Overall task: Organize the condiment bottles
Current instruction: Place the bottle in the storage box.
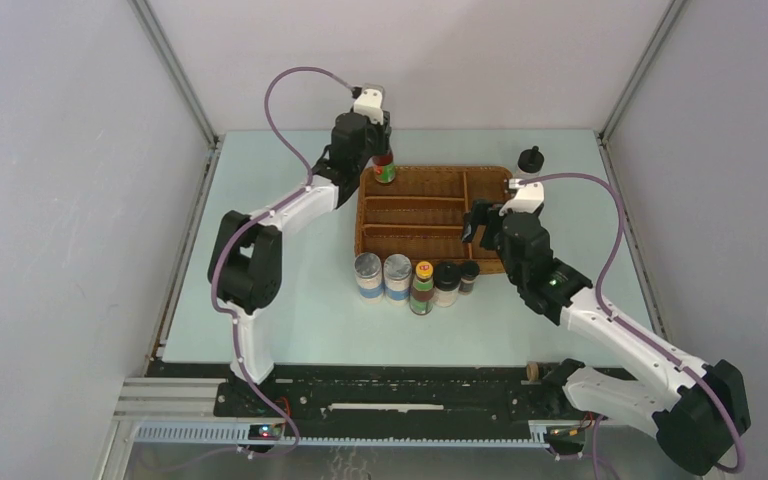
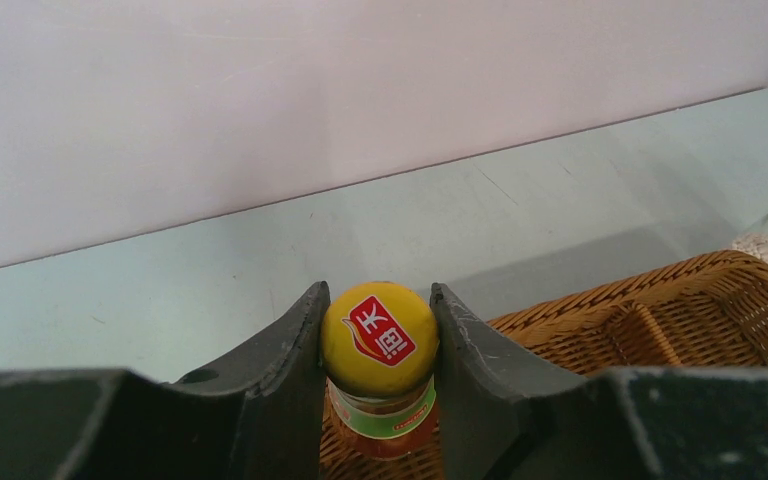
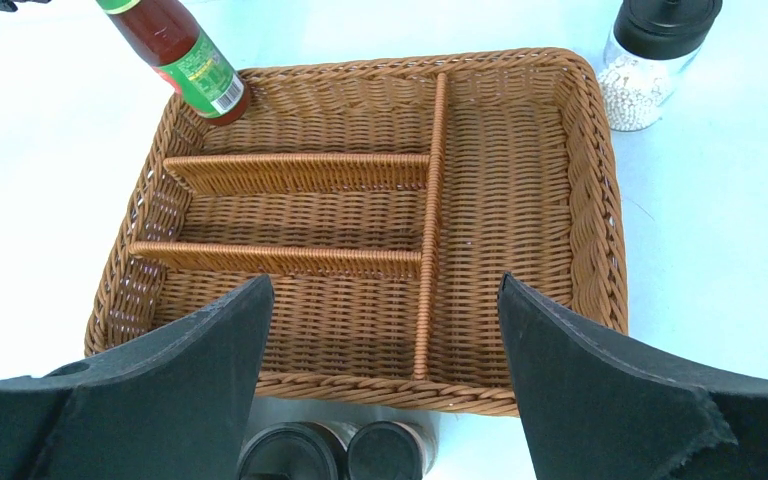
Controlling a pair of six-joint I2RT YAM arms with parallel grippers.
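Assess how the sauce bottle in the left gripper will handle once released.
Tall and narrow, the sauce bottle probably tips easily on the bumpy wicker basket. Held by its round cap alone, it may swing or slip.

A brown woven tray [image 1: 415, 215] sits on the pale green bench [image 1: 290, 310]. Thin woven walls split the tray into three long parts side by side and one big part across their ends. White walls [image 1: 60, 200] stand behind the tray and on both sides of it. A black and silver rail [image 1: 380, 410] runs along the bench edge in front of the tray.
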